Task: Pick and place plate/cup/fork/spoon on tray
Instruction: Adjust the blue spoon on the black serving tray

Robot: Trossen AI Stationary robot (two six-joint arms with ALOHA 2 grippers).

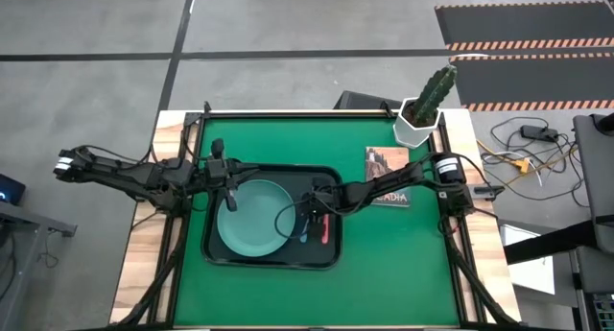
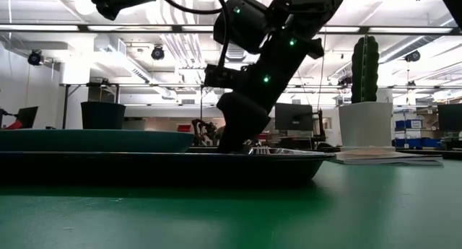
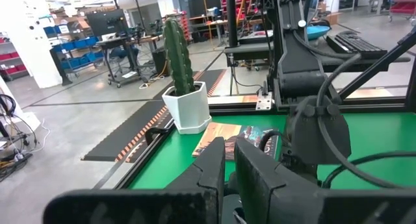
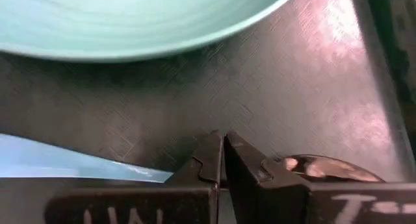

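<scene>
Evenly bright from ceiling strip lights at twelve o'clock in the low view, silhouetting the arm. Pinkish glare on the tray toward two o'clock. Softly blurred plate close up.

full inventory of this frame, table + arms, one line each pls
tray: 1, black, left of centre on the green mat
plate: 1, pale teal, in the tray's left half
spoon: 1, light blue handle, in the tray right of the plate
fork: 1, pink-red handle, in the tray beside the spoon
cactus pot: 1, white with green cactus, far right corner of the table
booklet: 1, brown cover, on the mat right of the tray
table mat: 1, green, covers the table top
cup: none seen
left pincer: 1, dark, shut, over the plate's left rim
right pincer: 1, dark, shut, low in the tray at the spoon
</scene>
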